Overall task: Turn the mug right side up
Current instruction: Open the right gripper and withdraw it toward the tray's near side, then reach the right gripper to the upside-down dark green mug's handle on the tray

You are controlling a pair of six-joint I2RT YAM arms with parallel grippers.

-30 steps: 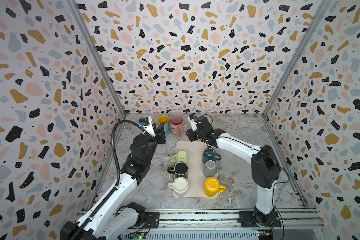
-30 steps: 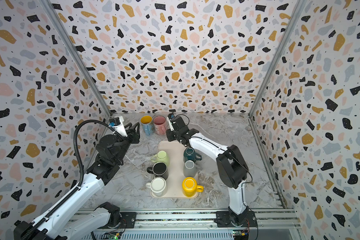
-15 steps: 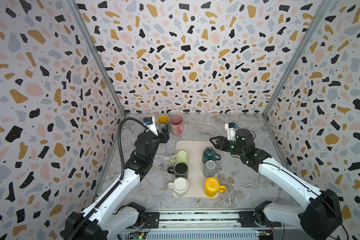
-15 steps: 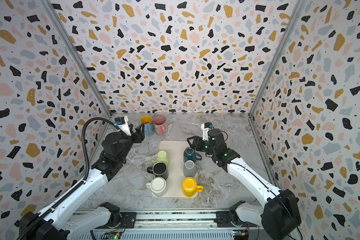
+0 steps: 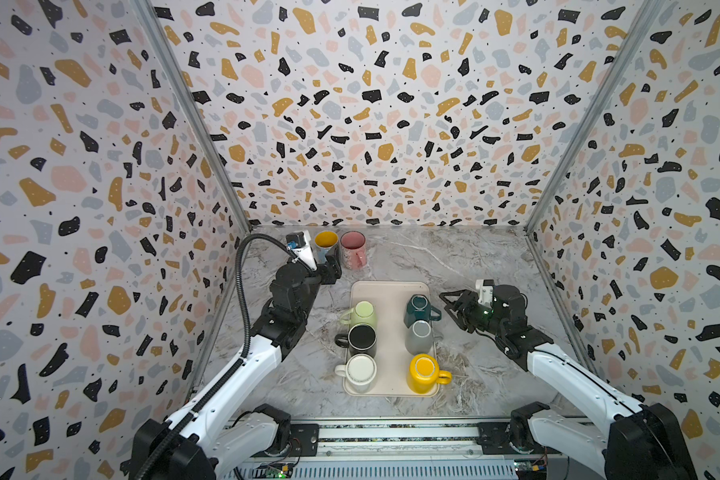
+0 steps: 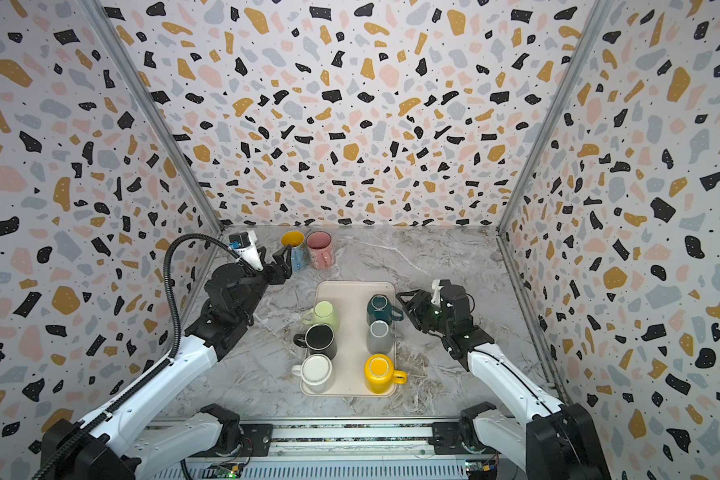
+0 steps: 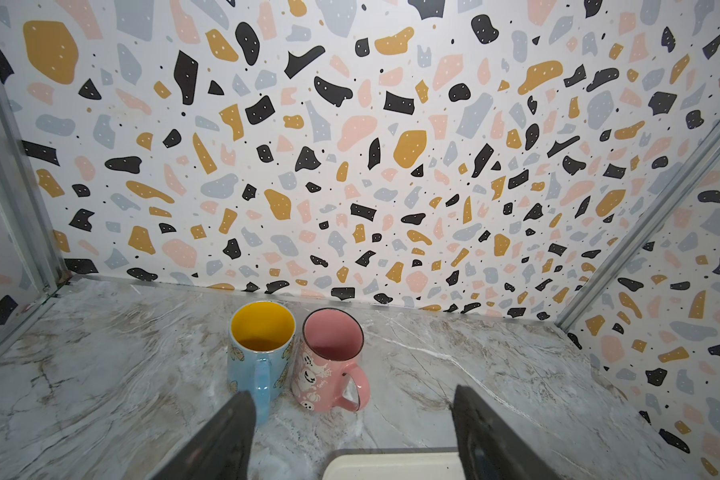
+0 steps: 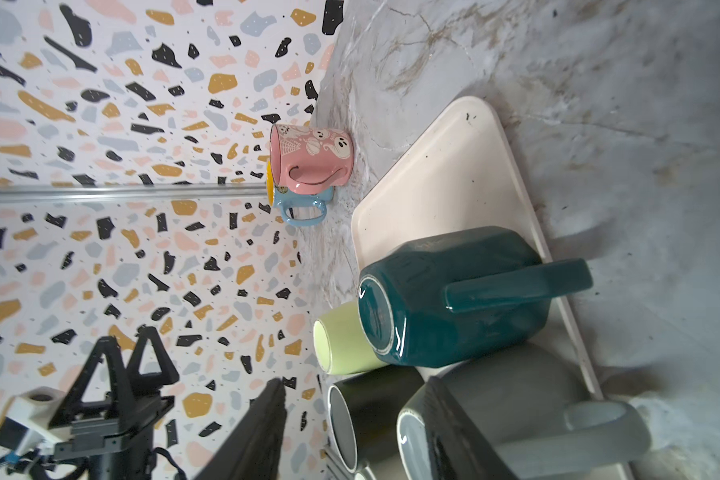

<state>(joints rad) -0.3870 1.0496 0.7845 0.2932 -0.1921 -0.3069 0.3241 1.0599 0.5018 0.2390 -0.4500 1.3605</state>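
Task mug: your teal mug [image 5: 418, 309] stands base up at the far right corner of the tray [image 5: 391, 291], with its handle pointing right.
Right hand: your right hand [image 5: 452, 308] is just right of that handle and apart from it. Its fingers are spread, with nothing between them.
Left hand: your left hand [image 6: 283, 262] is at the far left of the bench [image 5: 454, 257]. Its fingers are spread and empty, and the tips are high above the bench, well short of the blue mug [image 5: 326, 243].
Upright mugs: the blue mug and the pink mug [image 5: 353, 249] stand mouth up at the far edge of the bench, off the tray. They are side by side, blue on the left, with their handles toward the near side.
Tray, left column: you have the green mug [image 5: 361, 316] far, the black mug [image 5: 361, 338] in the middle and the white mug [image 5: 360, 372] near, all with handles to the left.
Tray, right column: the grey mug [image 5: 420, 336] stands close on the near side of the teal mug. The yellow mug [image 5: 424, 372] is nearest, with its handle to the right.
Orientation: your right wrist view shows the green, black and grey mugs base up. The white and yellow mugs look base up too, though they are too small in the top views to be sure.
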